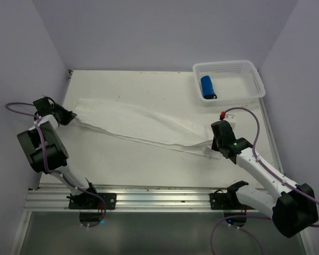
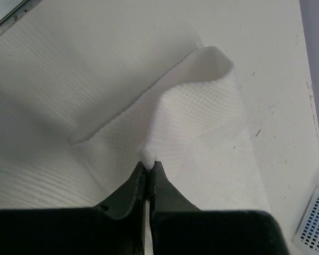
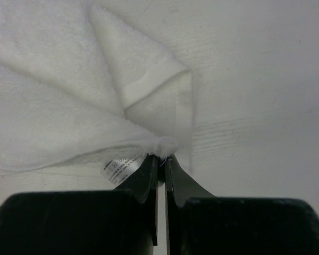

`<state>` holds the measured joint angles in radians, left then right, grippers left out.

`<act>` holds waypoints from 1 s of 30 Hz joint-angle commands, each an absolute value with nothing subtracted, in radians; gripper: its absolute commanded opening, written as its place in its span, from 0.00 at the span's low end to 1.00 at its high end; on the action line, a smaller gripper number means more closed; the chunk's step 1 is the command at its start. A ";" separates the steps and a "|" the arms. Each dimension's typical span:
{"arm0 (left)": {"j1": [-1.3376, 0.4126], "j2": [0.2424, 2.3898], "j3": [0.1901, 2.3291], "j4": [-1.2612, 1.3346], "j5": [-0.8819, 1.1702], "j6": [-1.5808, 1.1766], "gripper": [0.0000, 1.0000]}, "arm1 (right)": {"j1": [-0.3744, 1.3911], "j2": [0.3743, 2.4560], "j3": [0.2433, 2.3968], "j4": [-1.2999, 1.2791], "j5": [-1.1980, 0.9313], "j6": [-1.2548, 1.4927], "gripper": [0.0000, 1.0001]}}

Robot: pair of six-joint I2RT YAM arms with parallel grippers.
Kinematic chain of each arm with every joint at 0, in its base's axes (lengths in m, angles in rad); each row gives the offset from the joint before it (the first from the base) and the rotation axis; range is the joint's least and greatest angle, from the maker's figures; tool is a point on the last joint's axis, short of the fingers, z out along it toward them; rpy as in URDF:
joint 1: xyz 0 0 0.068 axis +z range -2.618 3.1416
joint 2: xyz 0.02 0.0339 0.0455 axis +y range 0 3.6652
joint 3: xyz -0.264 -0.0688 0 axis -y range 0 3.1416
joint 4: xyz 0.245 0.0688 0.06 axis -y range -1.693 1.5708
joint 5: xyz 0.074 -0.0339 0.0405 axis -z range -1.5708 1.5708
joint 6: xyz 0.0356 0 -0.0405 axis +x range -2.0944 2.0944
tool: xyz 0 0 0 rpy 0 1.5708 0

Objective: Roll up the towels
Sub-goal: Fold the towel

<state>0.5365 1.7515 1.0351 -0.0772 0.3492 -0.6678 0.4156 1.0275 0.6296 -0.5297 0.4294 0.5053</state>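
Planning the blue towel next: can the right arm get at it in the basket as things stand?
Probably not yet. The right gripper is shut on the white towel. Nothing blocks the open basket holding the blue towel just beyond it.

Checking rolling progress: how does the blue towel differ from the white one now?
The blue towel is small; the white towel is far longer. The blue towel is rolled up; the white towel is stretched out unrolled. The blue towel lies in the basket; the white towel lies on the table, ends pinched by the left gripper and right gripper. Both are cloth.
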 commanded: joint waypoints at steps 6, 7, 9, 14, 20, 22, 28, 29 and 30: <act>0.546 1.767 1.063 -0.058 0.299 -0.621 0.38 | 0.430 1.052 0.623 -0.477 0.430 0.534 0.00; 0.546 1.763 1.065 -0.064 0.293 -0.620 0.43 | 0.430 1.057 0.626 -0.479 0.428 0.532 0.00; 0.546 1.756 1.066 -0.067 0.282 -0.617 0.54 | 0.430 1.060 0.629 -0.480 0.426 0.534 0.00; 0.543 1.698 1.074 -0.100 0.244 -0.615 0.65 | 0.430 1.054 0.635 -0.472 0.391 0.520 0.06; 0.460 1.585 1.068 -0.109 0.206 -0.621 0.63 | 0.434 1.035 0.669 -0.448 0.333 0.476 0.19; 0.401 1.547 1.065 -0.121 0.173 -0.621 0.62 | 0.442 0.997 0.661 -0.445 0.318 0.474 0.44; 0.217 1.490 0.999 -0.078 0.147 -0.635 0.55 | 0.442 0.830 0.591 -0.367 0.301 0.543 0.60; 0.192 1.493 0.993 -0.074 0.153 -0.634 0.49 | 0.440 0.833 0.598 -0.388 0.320 0.566 0.59; 0.145 1.496 0.991 -0.078 0.153 -0.638 0.45 | 0.440 0.833 0.604 -0.390 0.322 0.571 0.58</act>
<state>0.2100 1.5047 1.0176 -0.1074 0.1772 -0.6392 0.4385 0.8352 0.6044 -0.4278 0.3195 0.5213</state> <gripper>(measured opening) 0.475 0.588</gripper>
